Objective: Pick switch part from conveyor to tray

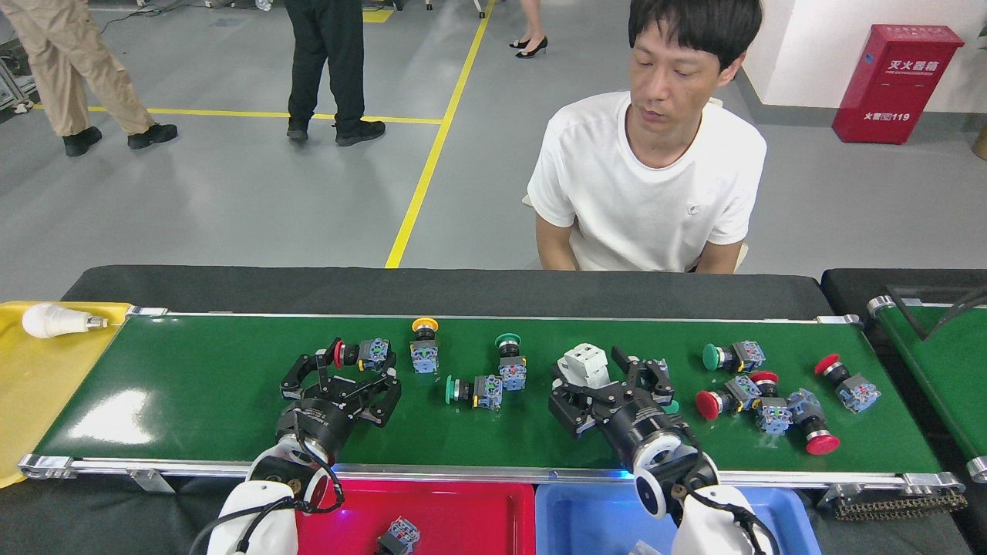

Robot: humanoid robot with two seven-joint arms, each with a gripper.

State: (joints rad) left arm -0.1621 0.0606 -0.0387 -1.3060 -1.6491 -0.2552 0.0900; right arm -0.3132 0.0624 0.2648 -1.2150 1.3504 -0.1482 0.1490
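Grey factory floor with yellow lines lies behind a seated person in a white shirt [651,185], who faces the conveyor [193,385] from its far side; its glossy green belt runs left to right between silver rails, with a red tray [455,512] and a blue tray [578,516] at its near edge; a white bulb [50,320] lies on a yellow surface at the far left.

Switch parts are scattered across the belt; each has a round cap, a black neck and a blue-grey block. The red-capped switch [358,354] lies on its side, long axis along the belt, cap to the left, block to the right; the left gripper [339,378] sits just on its near side with fingers spread wide, holding nothing. A yellow-capped switch [424,347] lies beside it, its cap toward the far rail.

The right gripper [609,381] is open too, fingers splayed around the near side of a white breaker [584,364]; whether they touch it cannot be told; a green-capped switch [661,378] lies partly hidden behind that gripper. One more switch part [399,533] lies in the red tray.
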